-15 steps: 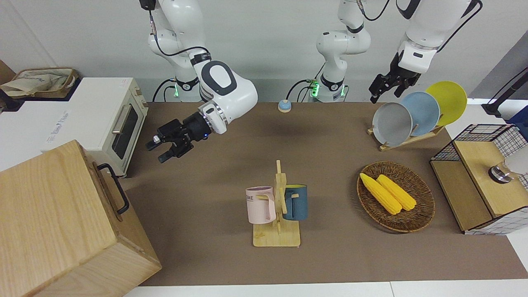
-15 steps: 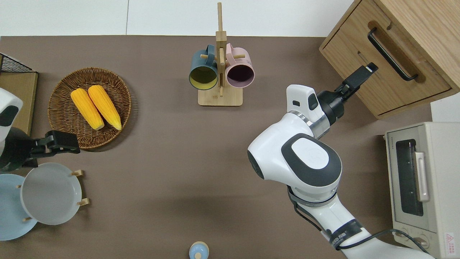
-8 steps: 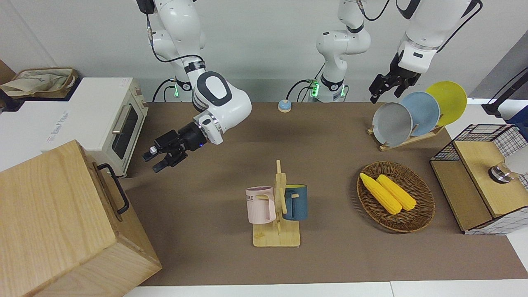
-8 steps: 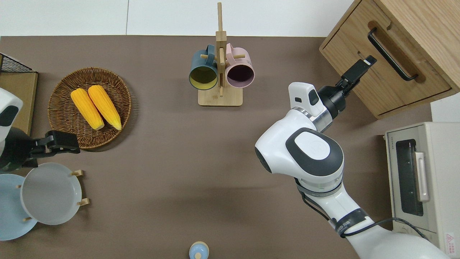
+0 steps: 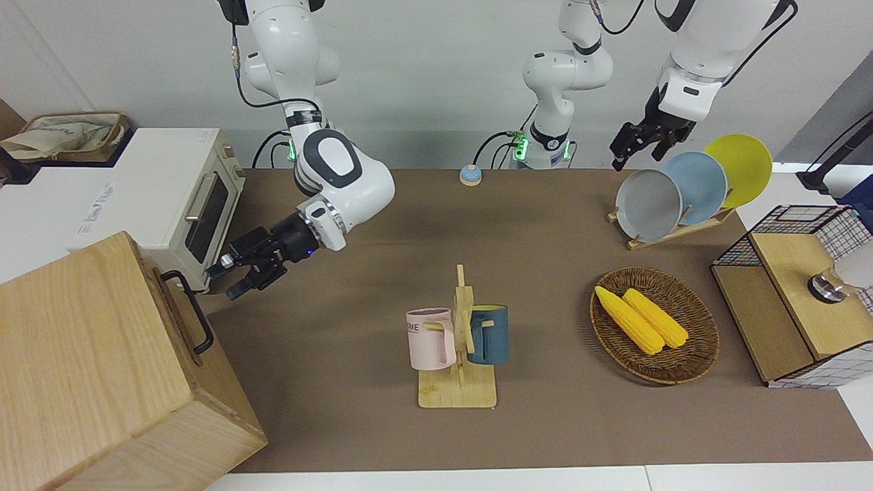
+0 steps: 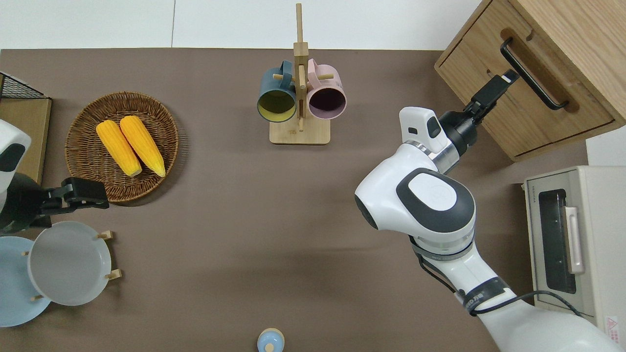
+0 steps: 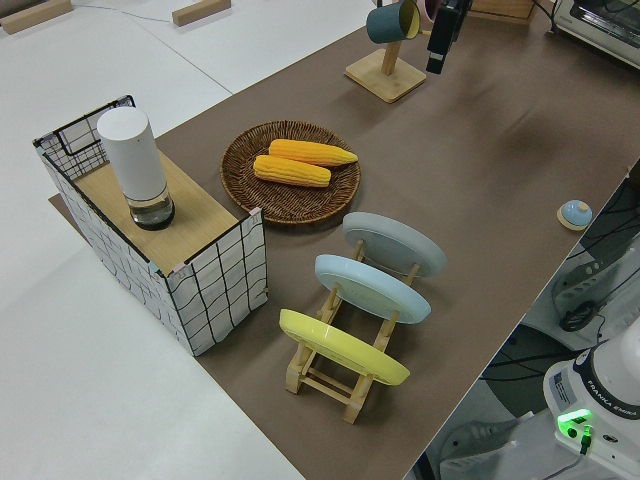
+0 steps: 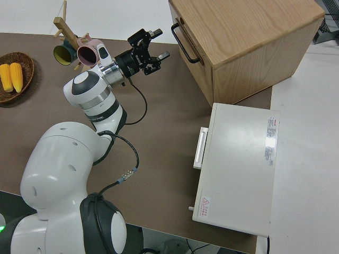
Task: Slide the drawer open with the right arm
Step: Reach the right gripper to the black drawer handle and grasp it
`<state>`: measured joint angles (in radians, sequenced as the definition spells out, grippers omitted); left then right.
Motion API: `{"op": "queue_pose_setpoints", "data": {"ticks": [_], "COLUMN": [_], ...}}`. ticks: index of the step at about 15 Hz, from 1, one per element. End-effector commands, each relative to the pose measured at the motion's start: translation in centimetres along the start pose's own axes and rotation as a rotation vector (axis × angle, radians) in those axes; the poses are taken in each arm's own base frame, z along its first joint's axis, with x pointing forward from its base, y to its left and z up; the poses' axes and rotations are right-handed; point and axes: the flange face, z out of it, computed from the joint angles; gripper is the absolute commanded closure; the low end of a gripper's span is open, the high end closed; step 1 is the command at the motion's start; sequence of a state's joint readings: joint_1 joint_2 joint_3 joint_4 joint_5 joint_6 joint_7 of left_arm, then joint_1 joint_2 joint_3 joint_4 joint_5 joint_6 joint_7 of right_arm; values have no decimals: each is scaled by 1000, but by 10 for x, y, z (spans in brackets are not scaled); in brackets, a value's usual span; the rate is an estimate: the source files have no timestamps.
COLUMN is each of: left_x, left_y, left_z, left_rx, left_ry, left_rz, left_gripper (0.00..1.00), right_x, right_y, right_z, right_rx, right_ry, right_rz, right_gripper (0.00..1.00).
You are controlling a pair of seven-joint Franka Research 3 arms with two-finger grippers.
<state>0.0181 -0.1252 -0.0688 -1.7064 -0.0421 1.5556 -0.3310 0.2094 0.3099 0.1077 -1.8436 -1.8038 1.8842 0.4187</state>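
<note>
The drawer (image 6: 535,110) is the light-wood front of the pale oak cabinet (image 5: 89,361) at the right arm's end of the table, and it sits flush and shut. Its black bar handle (image 6: 530,73) also shows in the front view (image 5: 193,312) and the right side view (image 8: 181,43). My right gripper (image 6: 503,80) is open and empty, with its tips close to the handle but apart from it. It also shows in the front view (image 5: 226,279) and the right side view (image 8: 160,43). My left arm is parked.
A white toaster oven (image 6: 572,244) stands beside the cabinet, nearer to the robots. A mug rack (image 6: 299,98) with two mugs is mid-table. A basket of corn (image 6: 122,146), a plate rack (image 5: 682,184) and a wire crate (image 5: 798,293) are at the left arm's end.
My right gripper has moved toward the cabinet and farther from the robots, closing in on the drawer handle. The drawer and the left arm have not moved.
</note>
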Motion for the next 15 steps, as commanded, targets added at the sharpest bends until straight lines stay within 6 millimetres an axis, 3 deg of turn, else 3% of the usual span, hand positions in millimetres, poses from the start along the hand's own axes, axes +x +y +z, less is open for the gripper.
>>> {"op": "queue_pose_setpoints", "data": {"ticks": [1,9,14,15], "left_x": [-4,-4,-4,-4], "left_y": [-3,-3,-3,-3], "left_z": [-4,-5,-5,-4], "left_rx": [1,0,0,1], "left_ry": [-5,-3,-3,-5], "left_rz": [6,6,6,6], "left_gripper": [7,7,7,7], "right_x": [10,7,11,12], "right_y": [-10,-22,-13,-13], "right_z": [10,33,47,46], "right_rx": [-14,-18,-43,-43], "right_ry": [20,24,31,33], "right_rz": [29,103,118,119], "right_gripper": [23,44,84,132]}}
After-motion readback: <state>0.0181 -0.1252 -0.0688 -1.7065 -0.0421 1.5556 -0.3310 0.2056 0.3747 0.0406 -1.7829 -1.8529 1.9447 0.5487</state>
